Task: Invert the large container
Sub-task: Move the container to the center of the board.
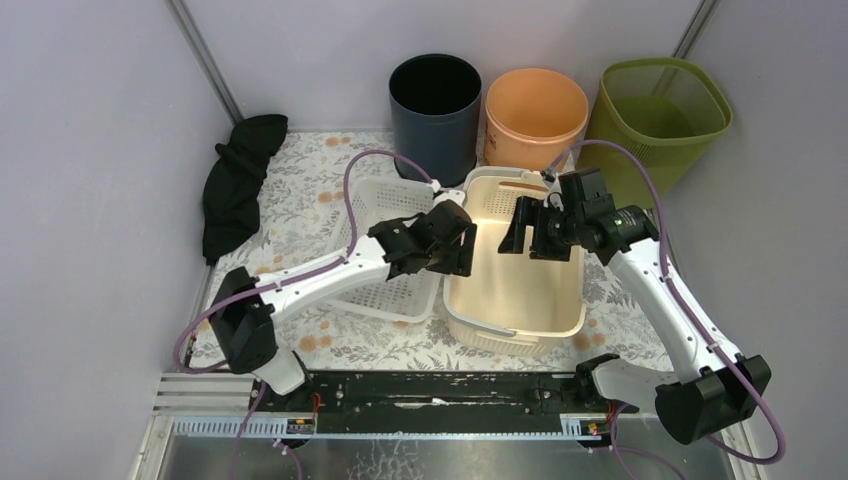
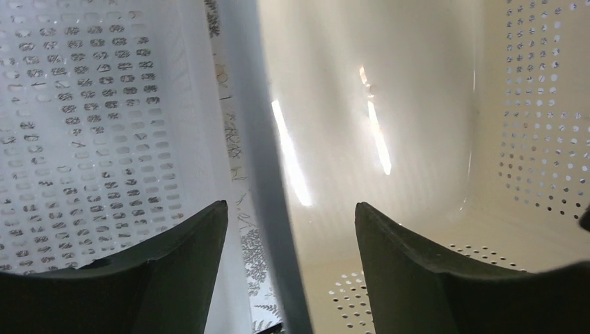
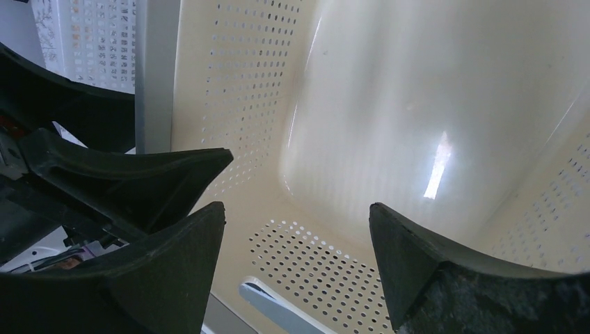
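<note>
The large container [image 1: 515,290] is a cream perforated tub standing upright, mouth up, in the middle of the table. My left gripper [image 1: 462,245] is open and straddles its left rim [image 2: 268,174], one finger outside and one inside, touching nothing. My right gripper [image 1: 525,235] hangs open over the tub's far end, with only the tub's inside [image 3: 327,264] and a handle between its fingers. In the left wrist view my left gripper [image 2: 291,209] shows the tub's shiny floor [image 2: 389,90]. My right gripper [image 3: 298,209] also sees a left finger [image 3: 125,174] at the rim.
A smaller white perforated basket [image 1: 375,200] sits against the tub's left side. Behind stand a dark bin [image 1: 435,100], an orange bin [image 1: 535,110] and a green mesh bin [image 1: 660,110]. A black cloth [image 1: 240,180] lies at the far left on the floral tablecloth [image 1: 300,200].
</note>
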Controlling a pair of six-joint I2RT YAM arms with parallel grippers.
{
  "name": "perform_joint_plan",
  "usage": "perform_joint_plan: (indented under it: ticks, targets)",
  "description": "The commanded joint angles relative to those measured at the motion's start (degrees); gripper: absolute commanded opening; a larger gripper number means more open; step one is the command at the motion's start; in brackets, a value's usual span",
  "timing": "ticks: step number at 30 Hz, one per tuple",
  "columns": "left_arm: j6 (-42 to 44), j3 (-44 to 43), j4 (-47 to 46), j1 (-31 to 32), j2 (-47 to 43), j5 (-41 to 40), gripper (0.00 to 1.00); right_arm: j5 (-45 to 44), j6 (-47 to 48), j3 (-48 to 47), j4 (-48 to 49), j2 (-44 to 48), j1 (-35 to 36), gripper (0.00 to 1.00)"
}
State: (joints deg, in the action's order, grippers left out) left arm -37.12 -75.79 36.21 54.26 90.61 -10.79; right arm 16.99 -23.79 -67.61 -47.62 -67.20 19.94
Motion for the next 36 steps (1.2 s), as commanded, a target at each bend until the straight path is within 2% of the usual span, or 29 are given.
perform_joint_plan:
  ticks: [1,17,21,27,36]
  targets:
    - [0.90,-5.04,0.75,1.87,2.62,-2.94,0.74,-2.05,1.24,-0.95,0.28,2.02,0.48,0.83]
    - [0.04,-16.25,1.05,6.69,11.35,-2.22,0.74,-13.71,1.72,-6.33,-7.06,5.18,0.44,0.88]
    - [0.74,-18.24,4.19,6.62,9.11,-4.66,0.79,-14.80,1.91,-6.54,-7.37,5.45,0.44,0.89]
    - [3.83,-21.23,11.07,6.62,4.04,-8.04,1.00,-14.17,1.56,-4.98,-6.06,5.54,0.37,0.90]
    - [5.57,-17.88,18.80,3.59,-3.76,-16.16,1.00,-11.68,1.72,-3.91,-4.51,5.11,0.40,0.90]
